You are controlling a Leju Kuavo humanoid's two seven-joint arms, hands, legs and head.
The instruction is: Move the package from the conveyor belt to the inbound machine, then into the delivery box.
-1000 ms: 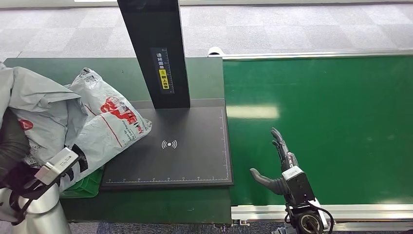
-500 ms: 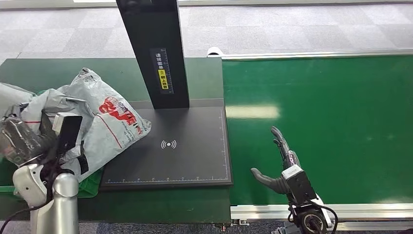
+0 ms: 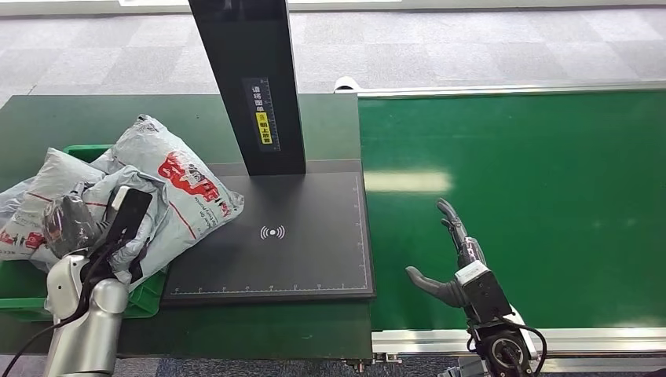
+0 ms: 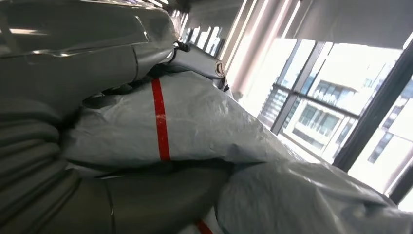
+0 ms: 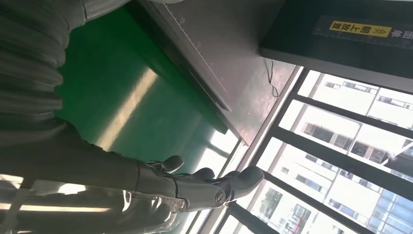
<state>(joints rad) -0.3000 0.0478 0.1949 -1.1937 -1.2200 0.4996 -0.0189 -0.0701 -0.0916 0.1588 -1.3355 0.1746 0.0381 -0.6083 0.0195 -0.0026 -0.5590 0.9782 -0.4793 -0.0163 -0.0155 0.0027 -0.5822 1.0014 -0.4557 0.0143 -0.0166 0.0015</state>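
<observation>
Grey plastic package sits in the robot's opening left hand, lowered over the green delivery box where it is apparently to be dropped, a second package lying just beyond the hand against the inbound machine. Right hand hovers over the conveyor belt, fingers spread, holding nothing.

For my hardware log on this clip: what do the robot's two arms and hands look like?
Both arms are silver metal. The left arm is a smooth rounded cylinder with a thin black cable running along it; the left hand is dark grey. The right hand has dark grey fingers and thumb, with a black box-shaped wrist block bearing a small white label, and black cable looped below it. In the wrist views, grey ribbed covers show.
</observation>
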